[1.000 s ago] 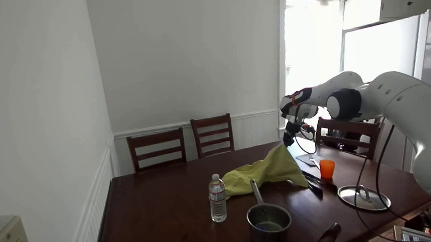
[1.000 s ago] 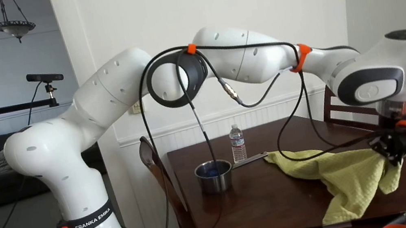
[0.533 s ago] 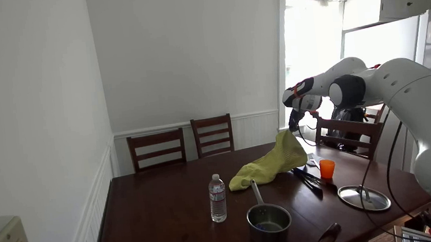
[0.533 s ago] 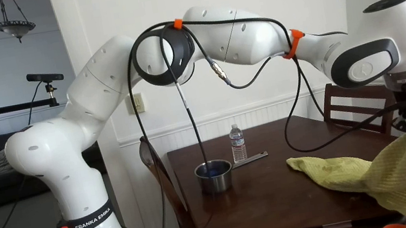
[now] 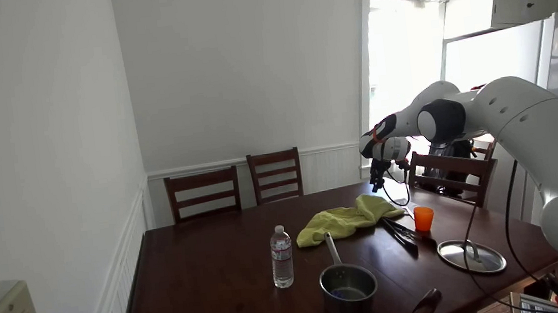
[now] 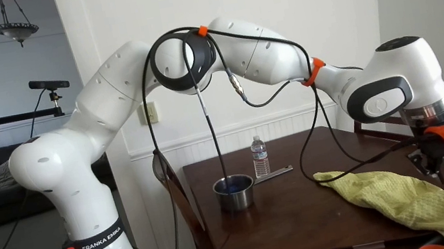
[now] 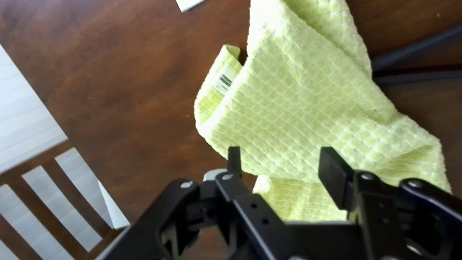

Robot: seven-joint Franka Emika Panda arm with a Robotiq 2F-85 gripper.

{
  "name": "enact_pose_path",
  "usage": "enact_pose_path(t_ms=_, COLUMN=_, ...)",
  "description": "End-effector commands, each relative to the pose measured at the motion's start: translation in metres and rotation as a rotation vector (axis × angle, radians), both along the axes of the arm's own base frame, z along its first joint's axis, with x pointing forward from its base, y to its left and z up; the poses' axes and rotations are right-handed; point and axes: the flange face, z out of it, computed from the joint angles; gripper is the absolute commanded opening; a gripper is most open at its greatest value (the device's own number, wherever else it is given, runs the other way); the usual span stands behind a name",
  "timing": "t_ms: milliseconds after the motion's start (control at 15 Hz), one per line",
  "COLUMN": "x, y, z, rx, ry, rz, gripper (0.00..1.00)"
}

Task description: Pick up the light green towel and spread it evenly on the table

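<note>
I hold my hand [image 7: 279, 159] above the bench [image 6: 285, 231], its fingers [image 7: 335, 177] set wide apart over the light green towel [image 7: 296, 101]. The towel lies bunched and partly folded upon itself on the bench, a label [image 7: 224, 81] exposed near one edge; in an exterior view, the saucepan [image 6: 239, 202] and upright bottle [image 6: 260, 158] stand apart from it.

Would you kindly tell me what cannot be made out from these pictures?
Light green towel: underside hidden by its own folds, wrist view.
White label on it: print too small to read, wrist view.
Blue patch in the pot: partly hidden by the pot's near wall in an exterior view; not identifiable.
Orange cup: mostly cut off by the bottom edge in an exterior view.
</note>
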Motion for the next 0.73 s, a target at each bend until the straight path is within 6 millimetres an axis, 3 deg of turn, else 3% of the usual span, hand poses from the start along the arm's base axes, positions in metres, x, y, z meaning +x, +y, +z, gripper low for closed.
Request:
enact_pose_path(t_ms=0, x=0.007, y=0.046, z=0.004, rx=0.104, ry=0.007, rz=0.176, gripper=0.91)
enact_pose_path(t_ms=67, x=0.01, y=0.056, z=0.003, rx=0.128, ry=0.017, rz=0.223, gripper=0.99)
enact_pose_path(t_ms=200, x=0.016, y=0.078, z=-0.002, rx=0.18, ry=0.039, rz=0.315, gripper=1.0)
enact_pose_path(t_ms=267, x=0.026, y=0.06, z=-0.008, rx=0.129, ry=0.032, rz=0.231, gripper=0.94)
enact_pose_path(t_ms=400, x=0.03, y=0.075, z=-0.008, rx=0.158, ry=0.041, rz=0.281, gripper=1.0)
enact_pose_path(t_ms=667, x=0.025, y=0.076, z=-0.007, rx=0.161, ry=0.047, rz=0.294, gripper=1.0)
